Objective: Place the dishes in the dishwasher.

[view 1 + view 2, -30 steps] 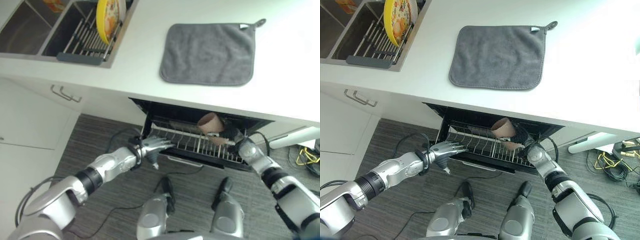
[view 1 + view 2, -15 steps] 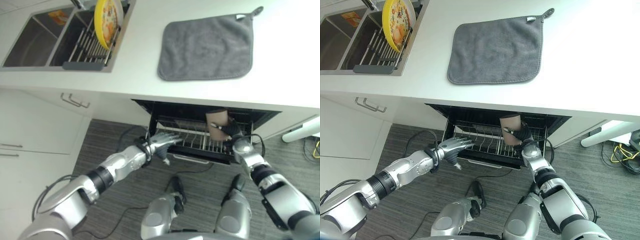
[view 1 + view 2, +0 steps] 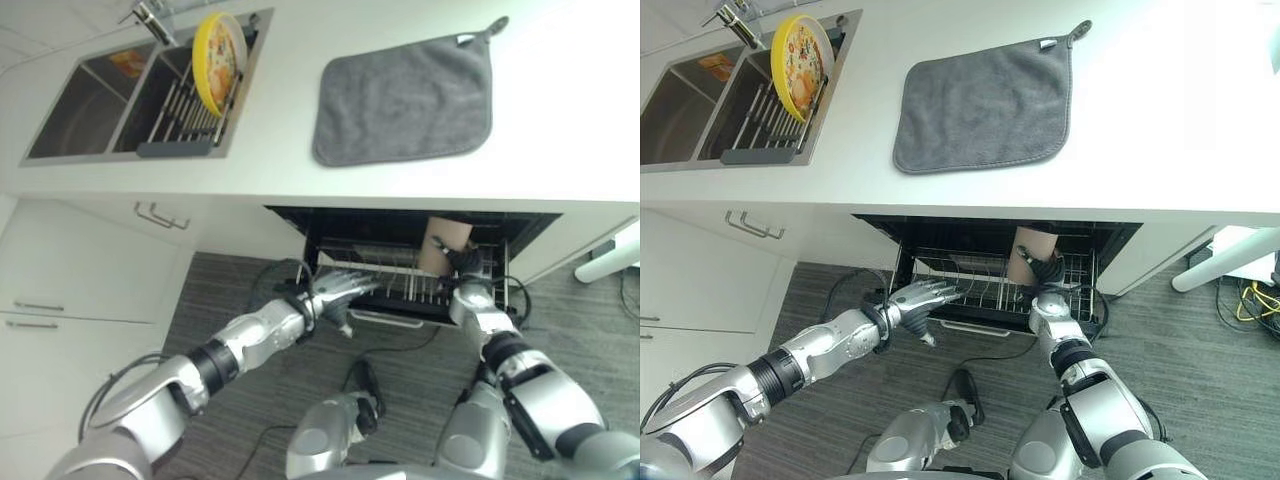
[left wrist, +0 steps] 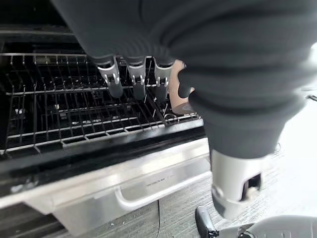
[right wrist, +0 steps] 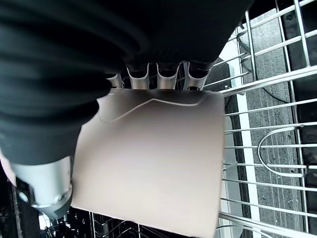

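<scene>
Cup [image 3: 1028,255], tan, gripped in right hand [image 3: 1045,268] over the pulled-out dishwasher rack [image 3: 975,285], left hand [image 3: 923,298] flat and open on the rack's front edge; loading step, next likely lowering between tines just below, then letting go.

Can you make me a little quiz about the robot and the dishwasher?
1. True or false: the right hand holds a brown cup.
2. Where does the yellow plate stand? A) on the grey cloth B) in the rack in the sink C) in the dishwasher rack
3. What does the left hand reach to with straight fingers?

Key
1. True: its fingers curl round the cup over the rack.
2. B
3. The front edge of the pulled-out dishwasher rack.
</scene>
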`<state>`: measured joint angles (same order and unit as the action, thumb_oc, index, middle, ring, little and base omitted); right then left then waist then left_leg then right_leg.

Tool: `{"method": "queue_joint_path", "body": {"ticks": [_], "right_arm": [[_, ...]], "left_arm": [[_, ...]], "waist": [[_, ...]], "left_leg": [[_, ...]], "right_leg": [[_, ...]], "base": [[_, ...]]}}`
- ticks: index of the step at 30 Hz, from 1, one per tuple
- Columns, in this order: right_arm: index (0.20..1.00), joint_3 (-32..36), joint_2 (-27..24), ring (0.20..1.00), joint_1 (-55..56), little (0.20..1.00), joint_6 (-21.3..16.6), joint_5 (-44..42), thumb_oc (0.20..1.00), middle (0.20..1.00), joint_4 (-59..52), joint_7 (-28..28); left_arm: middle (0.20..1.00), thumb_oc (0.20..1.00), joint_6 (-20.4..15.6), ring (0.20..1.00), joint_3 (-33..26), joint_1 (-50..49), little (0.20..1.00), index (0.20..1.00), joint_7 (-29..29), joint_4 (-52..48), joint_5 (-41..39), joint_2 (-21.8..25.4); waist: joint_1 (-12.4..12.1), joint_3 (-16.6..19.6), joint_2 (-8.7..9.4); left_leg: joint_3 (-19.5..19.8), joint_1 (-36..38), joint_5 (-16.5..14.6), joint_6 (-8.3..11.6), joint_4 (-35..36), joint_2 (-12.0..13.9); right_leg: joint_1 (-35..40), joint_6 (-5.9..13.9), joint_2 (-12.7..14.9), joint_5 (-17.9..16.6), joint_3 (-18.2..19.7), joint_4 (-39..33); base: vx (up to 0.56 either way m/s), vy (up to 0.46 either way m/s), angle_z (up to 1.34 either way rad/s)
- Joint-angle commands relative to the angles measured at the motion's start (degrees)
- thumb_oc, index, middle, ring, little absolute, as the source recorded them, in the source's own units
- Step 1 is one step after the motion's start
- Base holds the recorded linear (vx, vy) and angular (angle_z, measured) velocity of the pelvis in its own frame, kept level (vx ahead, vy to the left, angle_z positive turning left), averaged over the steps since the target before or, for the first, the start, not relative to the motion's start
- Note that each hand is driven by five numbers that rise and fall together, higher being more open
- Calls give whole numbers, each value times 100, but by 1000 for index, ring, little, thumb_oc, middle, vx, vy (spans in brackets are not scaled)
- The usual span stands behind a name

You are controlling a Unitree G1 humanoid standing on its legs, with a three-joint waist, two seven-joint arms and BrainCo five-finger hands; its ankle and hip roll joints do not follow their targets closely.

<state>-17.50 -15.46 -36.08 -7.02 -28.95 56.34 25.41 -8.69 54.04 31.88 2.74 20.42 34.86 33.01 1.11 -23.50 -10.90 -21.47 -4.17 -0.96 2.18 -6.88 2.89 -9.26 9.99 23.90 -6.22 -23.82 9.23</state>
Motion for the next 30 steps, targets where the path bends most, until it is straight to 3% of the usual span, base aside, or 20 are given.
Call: {"method": "queue_joint_path", "body": {"ticks": [1, 2, 14, 21, 24, 25, 30], "right_arm": [[454, 104, 18, 454, -74, 454, -162, 212, 454, 454, 396, 645], [1000, 124, -12, 1000, -77, 1000, -127, 278, 1000, 1000, 412, 834], [1000, 274, -36, 1000, -115, 1000, 143, 1050, 1000, 1000, 744, 2090], [1000, 217, -6, 1000, -32, 1000, 174, 1002, 1000, 1000, 639, 2130], [1000, 229, 60, 1000, 34, 1000, -163, 274, 1000, 1000, 532, 1506], [1000, 130, 142, 1000, 118, 1000, -461, -238, 1000, 1000, 226, 928], [1000, -66, 209, 1000, 598, 1000, -590, -701, 1000, 1000, -771, 300]], "left_arm": [[1000, 1000, -69, 1000, 23, 44, 1000, 1000, 215, -32, -95, 87], [1000, 1000, -52, 1000, 12, 18, 1000, 1000, 189, -91, -109, 115], [1000, 1000, -26, 1000, -17, -180, 1000, 1000, 212, -52, -15, -81], [1000, 1000, 10, 1000, -28, -317, 1000, 1000, 187, -115, 69, -128], [1000, 1000, 83, 1000, -74, -387, 1000, 1000, 176, -136, 64, -123], [1000, 1000, 213, 1000, -106, -448, 1000, 1000, 325, -45, 22, -145], [1000, 1000, 424, 1000, -284, -584, 1000, 1000, 748, 136, 59, -179]], "waist": [[-70, 152, 100], [-69, 162, 95], [-35, 241, 5], [-40, 279, -15], [-35, 321, 12], [-9, 354, 68], [107, 390, 255]], "left_leg": [[-223, -193, -397, 249, -297, 558], [-225, -195, -401, 250, -308, 563], [-319, -110, -411, 227, -266, 569], [-340, -110, -440, 207, -315, 574], [-356, -81, -454, 198, -321, 573], [-370, -42, -456, 195, -307, 572], [-422, -8, -484, 177, -340, 627]], "right_leg": [[-71, 427, 500, 347, 68, 164], [-77, 429, 504, 346, 68, 177], [-57, 447, 502, 354, 114, 171], [-59, 438, 539, 393, 94, 234], [-27, 425, 520, 420, 80, 239], [-4, 409, 481, 435, 86, 232], [0, 379, 381, 475, 144, 245]], "base": [[0, 0, 0], [0, 0, 0], [14, 19, -4], [0, 0, 0], [0, 0, 0], [0, 0, 0], [-11, -26, -3]]}}
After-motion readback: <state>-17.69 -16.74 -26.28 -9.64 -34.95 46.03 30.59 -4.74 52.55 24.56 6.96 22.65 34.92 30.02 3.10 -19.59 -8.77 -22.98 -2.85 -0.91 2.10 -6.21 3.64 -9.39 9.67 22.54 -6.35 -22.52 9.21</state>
